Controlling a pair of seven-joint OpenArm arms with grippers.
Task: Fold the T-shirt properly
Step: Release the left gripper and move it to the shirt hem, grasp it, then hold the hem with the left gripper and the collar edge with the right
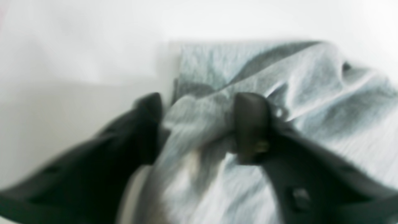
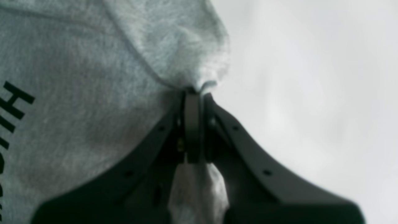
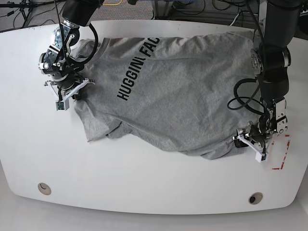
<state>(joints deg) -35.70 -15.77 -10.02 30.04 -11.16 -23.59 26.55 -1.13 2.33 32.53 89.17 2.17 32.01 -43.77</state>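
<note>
T-shirt [image 3: 168,91]: you have it lying spread on the white table [image 3: 144,178], grey, with black lettering facing up and running toward the far edge. It is rumpled along the near hem, where a fold bunches up.

Your right tool [image 2: 192,93] sits at the shirt's end on the base view's left. In its wrist view the jaws are pressed together on a pinch of grey fabric at the shirt's edge, and cloth also shows behind the closed fingers.

Your left tool [image 1: 202,124] is at the opposite end, low at the corner of the hem near a red marking [image 3: 281,154] on the table. Its wrist view is blurred, but you can see the two dark fingers [image 1: 252,124] standing apart with a ridge of grey fabric lying between them. You cannot tell from the pictures whether the fingers are pressing the cloth.

Both arms reach down from the far side of the table.
</note>
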